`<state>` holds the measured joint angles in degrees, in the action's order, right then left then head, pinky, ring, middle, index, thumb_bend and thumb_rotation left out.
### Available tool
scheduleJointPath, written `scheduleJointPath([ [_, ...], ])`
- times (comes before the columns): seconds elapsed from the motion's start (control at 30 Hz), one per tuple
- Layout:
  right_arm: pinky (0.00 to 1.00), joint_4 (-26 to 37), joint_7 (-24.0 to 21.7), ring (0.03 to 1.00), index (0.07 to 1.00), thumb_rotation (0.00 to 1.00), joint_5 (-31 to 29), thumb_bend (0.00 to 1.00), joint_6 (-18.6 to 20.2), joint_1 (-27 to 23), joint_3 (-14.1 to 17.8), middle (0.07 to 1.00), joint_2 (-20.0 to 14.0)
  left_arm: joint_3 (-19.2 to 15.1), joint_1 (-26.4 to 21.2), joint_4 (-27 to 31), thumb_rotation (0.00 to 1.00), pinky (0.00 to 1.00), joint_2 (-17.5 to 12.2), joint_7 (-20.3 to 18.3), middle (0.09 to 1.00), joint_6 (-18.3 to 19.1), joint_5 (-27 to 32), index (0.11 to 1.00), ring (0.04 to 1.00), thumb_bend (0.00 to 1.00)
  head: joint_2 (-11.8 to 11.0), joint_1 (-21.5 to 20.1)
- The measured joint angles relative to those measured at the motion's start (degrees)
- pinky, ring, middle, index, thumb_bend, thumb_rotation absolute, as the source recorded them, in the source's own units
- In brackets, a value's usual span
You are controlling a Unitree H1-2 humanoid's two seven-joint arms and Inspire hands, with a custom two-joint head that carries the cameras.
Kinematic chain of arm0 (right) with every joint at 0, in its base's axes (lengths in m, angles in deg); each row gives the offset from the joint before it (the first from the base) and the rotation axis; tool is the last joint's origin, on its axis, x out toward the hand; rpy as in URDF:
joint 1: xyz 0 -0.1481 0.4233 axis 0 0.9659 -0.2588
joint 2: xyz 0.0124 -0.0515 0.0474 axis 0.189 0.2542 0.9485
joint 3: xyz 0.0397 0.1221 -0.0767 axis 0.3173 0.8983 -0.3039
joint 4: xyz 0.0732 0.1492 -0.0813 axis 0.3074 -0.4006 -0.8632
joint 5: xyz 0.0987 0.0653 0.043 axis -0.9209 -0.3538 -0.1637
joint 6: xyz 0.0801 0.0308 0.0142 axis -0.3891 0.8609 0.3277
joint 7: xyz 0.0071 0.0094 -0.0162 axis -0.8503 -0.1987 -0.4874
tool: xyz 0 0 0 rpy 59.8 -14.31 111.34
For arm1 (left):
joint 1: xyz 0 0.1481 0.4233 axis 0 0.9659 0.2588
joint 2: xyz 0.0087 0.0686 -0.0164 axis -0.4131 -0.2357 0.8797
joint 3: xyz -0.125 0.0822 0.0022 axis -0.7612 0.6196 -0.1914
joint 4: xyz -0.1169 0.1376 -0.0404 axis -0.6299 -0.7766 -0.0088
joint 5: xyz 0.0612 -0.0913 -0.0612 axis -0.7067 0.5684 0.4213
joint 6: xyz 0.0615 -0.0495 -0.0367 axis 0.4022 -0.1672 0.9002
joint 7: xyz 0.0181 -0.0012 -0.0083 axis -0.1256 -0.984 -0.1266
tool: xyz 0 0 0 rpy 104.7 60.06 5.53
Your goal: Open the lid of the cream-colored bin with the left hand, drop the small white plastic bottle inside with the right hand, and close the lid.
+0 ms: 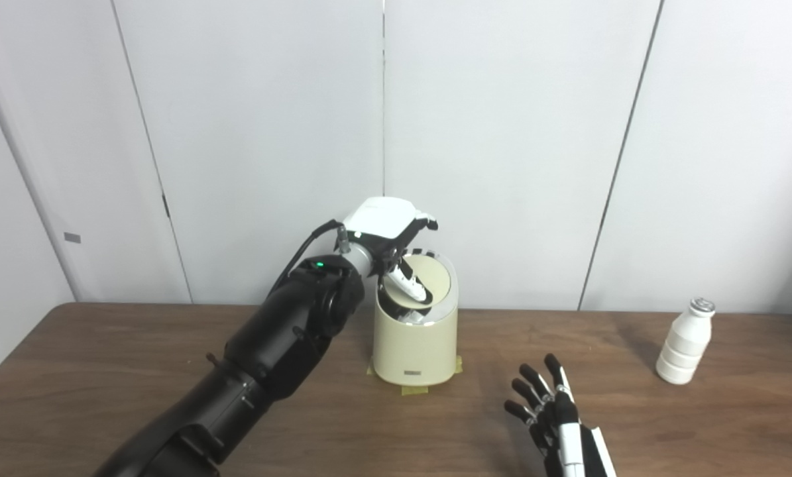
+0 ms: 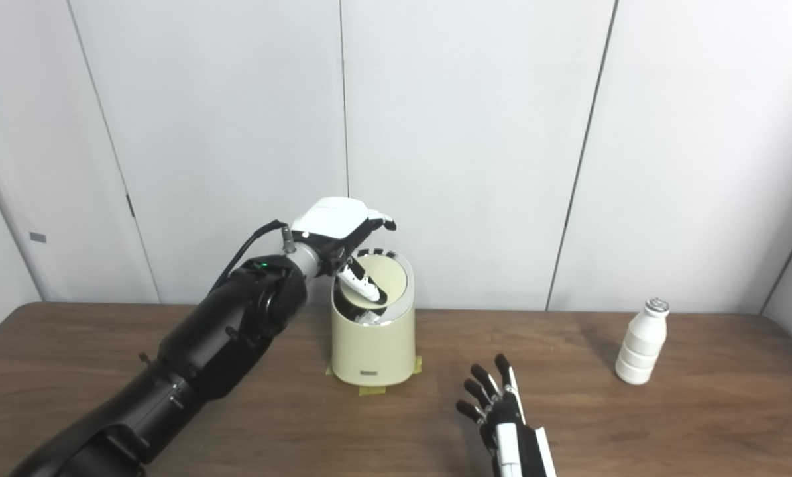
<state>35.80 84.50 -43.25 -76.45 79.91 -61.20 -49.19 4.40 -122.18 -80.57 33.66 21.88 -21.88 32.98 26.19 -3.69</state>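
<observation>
Meanwhile, the left hand [image 1: 389, 228] is reaching over the cream-colored bin [image 1: 415, 338], its fingers [image 1: 409, 283] curling against the swing lid [image 1: 429, 278] and tilting it inward, evidently to be holding the mouth open for the drop. The small white plastic bottle [image 1: 685, 342] is standing upright on the wooden table [image 1: 104, 371], well apart to the right. The right hand [image 1: 555, 424] is waiting between them, empty and fingers spread, with nothing blocking its way.

This looks like a robotics lab or test room rather than a home. Plain pale wall panels [image 1: 502, 132] with narrow seams form a bare backdrop behind a dark wood-grain counter [image 1: 104, 371]. Strips of yellowish tape [image 1: 414, 389] show at the foot of the cream-colored bin [image 1: 414, 344] on the counter.
</observation>
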Motion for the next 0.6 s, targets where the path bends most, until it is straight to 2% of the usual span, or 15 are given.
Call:
scheduleJointPath([
  [0.6,0.82,1.23,-0.01,0.892,1.000,0.93,-1.47,0.65,1.49,0.90,-0.22,0.905,0.39,0.00,0.00,-0.26,0.18,0.79,-0.30,0.09,0.902,-0.36,-1.11,0.883,0.902,0.86,1.23,0.62],
])
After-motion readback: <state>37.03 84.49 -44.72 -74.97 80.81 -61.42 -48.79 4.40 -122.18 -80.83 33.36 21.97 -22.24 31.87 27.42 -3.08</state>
